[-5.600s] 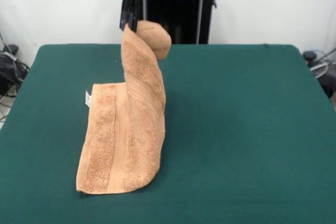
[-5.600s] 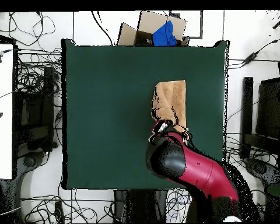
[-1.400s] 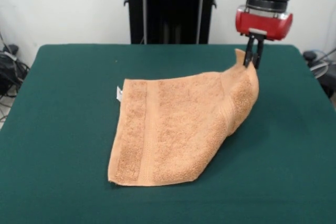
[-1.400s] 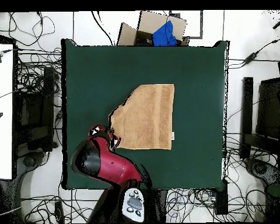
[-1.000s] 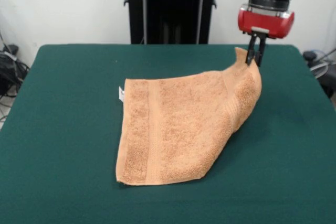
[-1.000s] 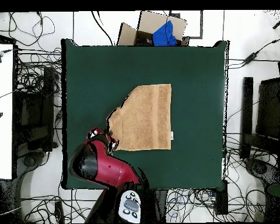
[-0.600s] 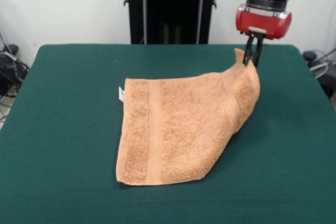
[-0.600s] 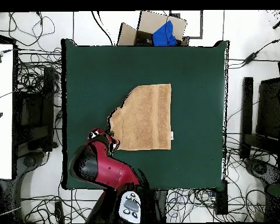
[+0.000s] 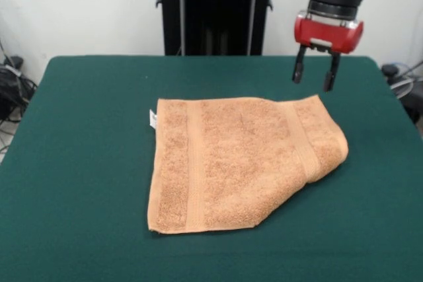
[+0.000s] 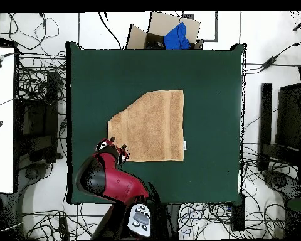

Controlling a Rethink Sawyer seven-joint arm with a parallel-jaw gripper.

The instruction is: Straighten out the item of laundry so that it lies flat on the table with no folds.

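Gripper point(image 9: 312, 74) fingers spread apart and empty, your arm hangs upright above the one towel's point(image 9: 238, 160) far right corner. From left to right you see a white tag point(image 9: 153, 119), two border bands, then a near-right corner folded under, hidden against the green table point(image 9: 79, 163).

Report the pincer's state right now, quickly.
Pincer: open, holding nothing, hanging just above the towel at its far corner.
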